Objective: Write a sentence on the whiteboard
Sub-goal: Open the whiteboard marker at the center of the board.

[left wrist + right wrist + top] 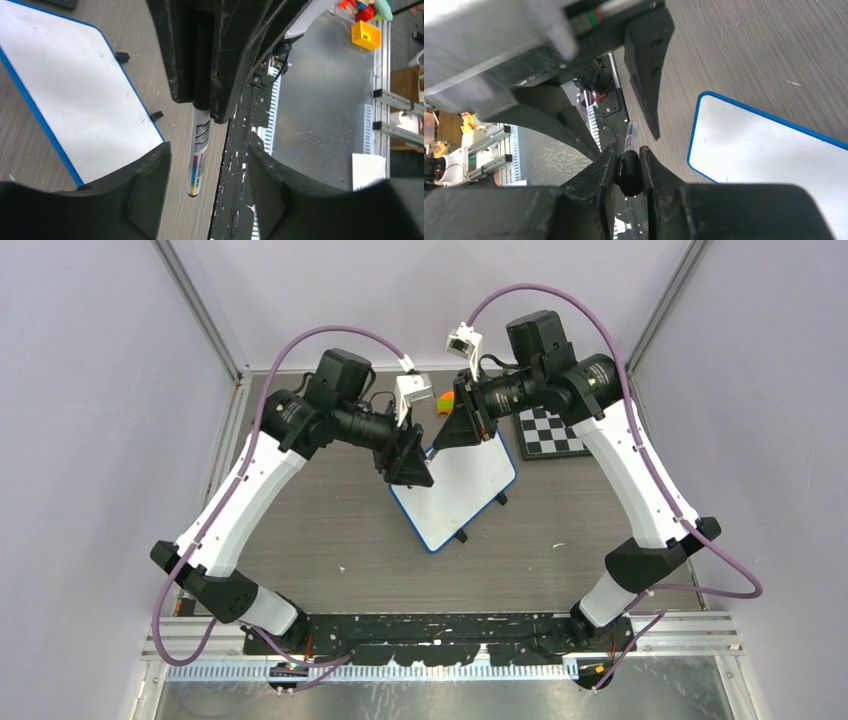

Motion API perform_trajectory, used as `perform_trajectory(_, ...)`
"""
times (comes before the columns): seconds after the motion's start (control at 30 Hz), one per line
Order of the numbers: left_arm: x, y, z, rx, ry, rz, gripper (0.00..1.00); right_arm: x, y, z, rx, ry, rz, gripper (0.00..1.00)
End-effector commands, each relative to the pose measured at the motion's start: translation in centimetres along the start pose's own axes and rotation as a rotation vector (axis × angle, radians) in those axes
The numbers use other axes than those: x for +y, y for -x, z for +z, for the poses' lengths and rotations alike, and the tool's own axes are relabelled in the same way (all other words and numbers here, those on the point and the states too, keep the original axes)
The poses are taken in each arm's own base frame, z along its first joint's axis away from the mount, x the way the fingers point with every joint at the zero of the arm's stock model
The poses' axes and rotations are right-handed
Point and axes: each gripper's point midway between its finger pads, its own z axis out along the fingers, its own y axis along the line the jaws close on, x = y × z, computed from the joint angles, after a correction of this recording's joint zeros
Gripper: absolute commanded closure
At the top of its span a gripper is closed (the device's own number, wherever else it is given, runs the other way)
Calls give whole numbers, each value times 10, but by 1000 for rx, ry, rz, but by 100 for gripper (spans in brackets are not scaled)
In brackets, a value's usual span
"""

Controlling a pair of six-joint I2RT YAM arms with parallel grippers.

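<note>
The whiteboard point(465, 490), white with a blue rim, lies tilted at the table's middle; it also shows in the left wrist view point(75, 100) and the right wrist view point(769, 150). Both grippers meet above its far left corner. My right gripper point(455, 430) point(629, 150) is shut on the black cap end of a marker point(629, 172). The marker's white barrel point(198, 160) with a rainbow strip points out between my left gripper's fingers. My left gripper point(410, 465) point(207, 190) is open, its fingers point(145, 190) on either side of the barrel, not touching it.
A black-and-white checkered board point(550, 432) lies at the back right, next to the whiteboard. Small orange and green objects point(445, 400) sit behind the grippers. A yellow bin point(365, 35) with coloured items stands beyond the table's near rail.
</note>
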Motion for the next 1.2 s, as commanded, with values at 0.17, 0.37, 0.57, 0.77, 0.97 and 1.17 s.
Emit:
perform_trajectory(0.17,1,16,6,-89,-45,-65,100,15,22,-7,-60,-5,-94,96)
perform_trajectory(0.37,-4,26,-4,-186,-112,-177,100,-12,51,-21,-145,-213,-162,22)
perform_trajectory(0.57,39,75,-43,-504,-81,-447,100,-38,89,-52,-296,-447,-181,14)
perform_trajectory(0.77,91,107,-114,-862,96,-573,100,-46,106,-38,-395,-424,-63,14)
perform_trajectory(0.97,101,121,-142,-992,147,-565,100,-28,101,-10,-382,-223,66,21)
perform_trajectory(1.17,96,118,-166,-1121,91,-587,100,4,106,13,-377,-42,142,24)
